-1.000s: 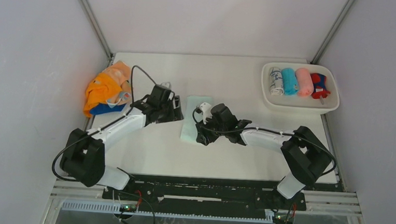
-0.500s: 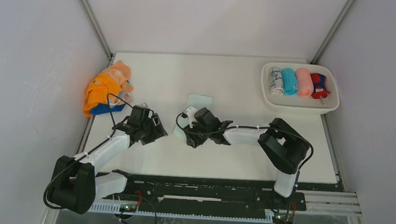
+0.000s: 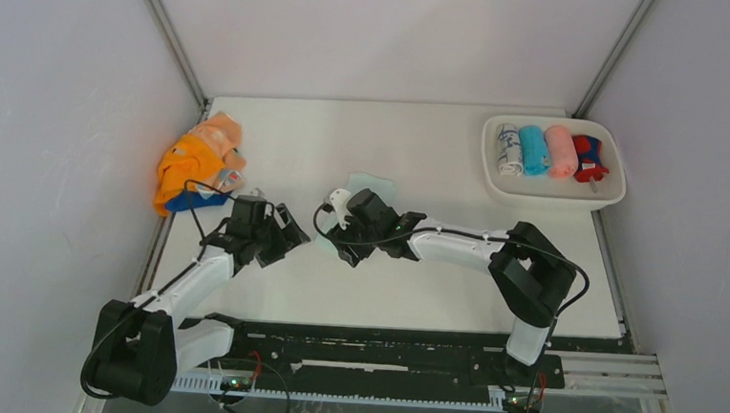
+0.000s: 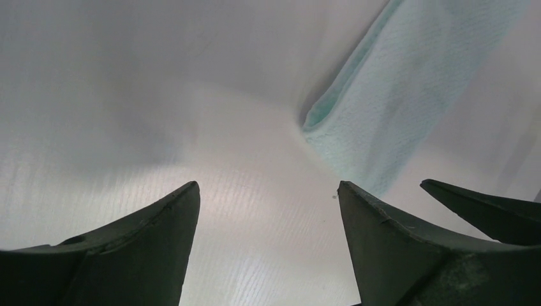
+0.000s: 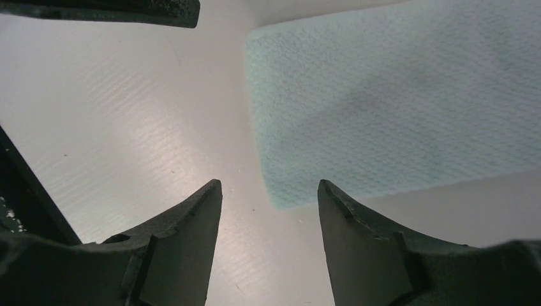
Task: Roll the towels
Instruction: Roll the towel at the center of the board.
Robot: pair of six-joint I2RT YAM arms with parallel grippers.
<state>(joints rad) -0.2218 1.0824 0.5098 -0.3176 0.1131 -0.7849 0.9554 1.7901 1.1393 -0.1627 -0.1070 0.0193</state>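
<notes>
With the pale mint towel lying flat as a folded strip in the middle of the desk, and the left hand and right hand both open and empty at its near end, each should probably pinch one near corner evenly, then turn that edge over tightly so the roll starts square.

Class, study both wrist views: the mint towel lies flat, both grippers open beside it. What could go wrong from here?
1. The left gripper and right gripper hang open close together at the mint towel's corner; they might knock each other.
2. The towel lies flat on the table, so closing fingers may slip off or bunch it unevenly.
</notes>
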